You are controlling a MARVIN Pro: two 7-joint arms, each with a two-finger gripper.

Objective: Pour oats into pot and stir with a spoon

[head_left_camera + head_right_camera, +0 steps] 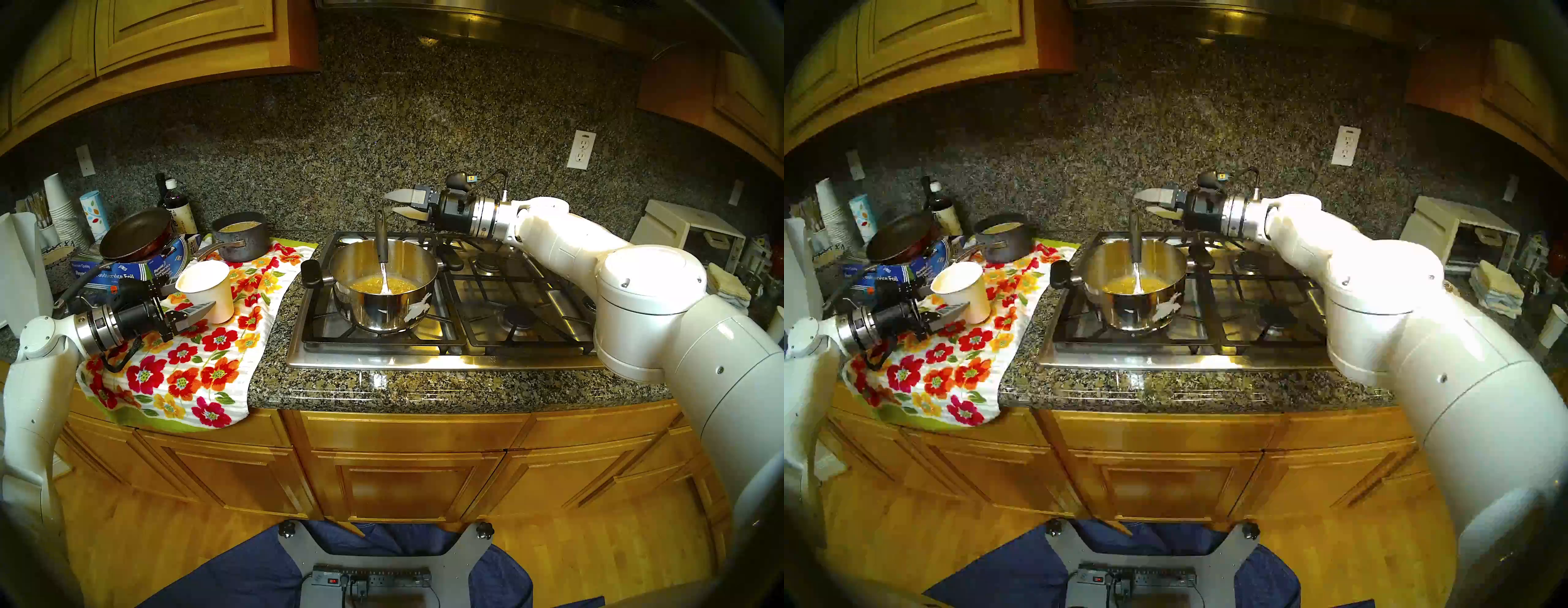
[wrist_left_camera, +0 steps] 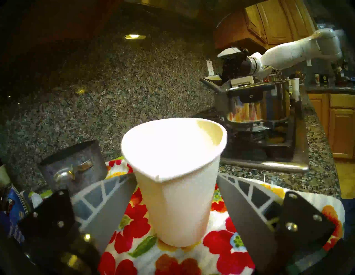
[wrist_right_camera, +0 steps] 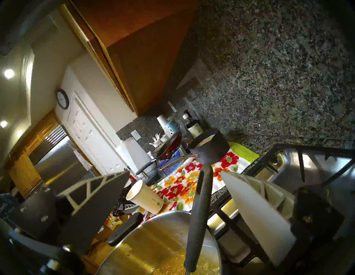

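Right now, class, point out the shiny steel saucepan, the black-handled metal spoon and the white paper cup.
shiny steel saucepan [image 1: 382, 314], head left view, on its outer wall.
black-handled metal spoon [image 1: 382, 242], head left view, on its black handle.
white paper cup [image 2: 178, 207], left wrist view, on its side wall.

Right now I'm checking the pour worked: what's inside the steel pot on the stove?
Golden oats cover the bottom of the pot, with the spoon standing in them. Its bowl is partly buried, and the pot floor is hidden.
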